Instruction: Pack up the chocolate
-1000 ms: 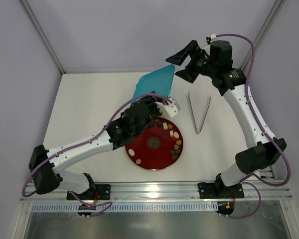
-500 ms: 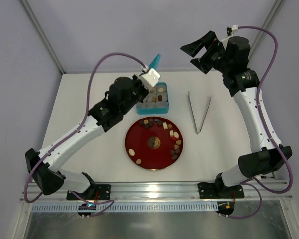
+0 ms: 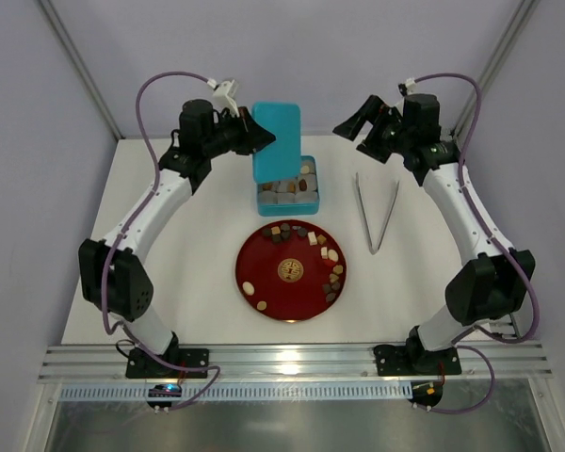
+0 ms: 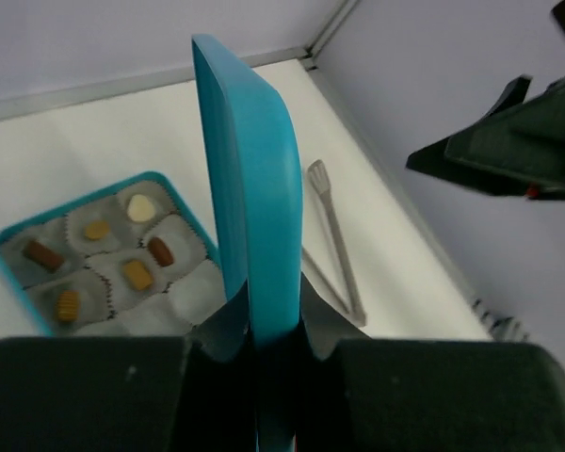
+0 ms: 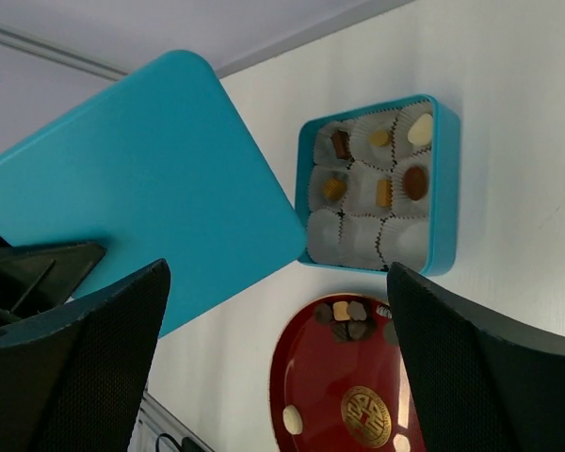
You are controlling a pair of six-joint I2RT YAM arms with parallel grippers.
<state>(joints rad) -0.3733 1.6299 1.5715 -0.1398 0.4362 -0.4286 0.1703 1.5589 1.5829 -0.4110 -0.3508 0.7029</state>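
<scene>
Right wrist: teal box [image 5: 449,188], six chocolates [image 5: 415,182] inside, three cups [image 5: 363,243] empty.

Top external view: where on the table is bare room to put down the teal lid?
The widest bare patch of the table lies left of the box and the red plate. A narrower one lies right of the tongs, towards the table's right edge. The middle is crowded: box, plate and tongs sit close together.
</scene>
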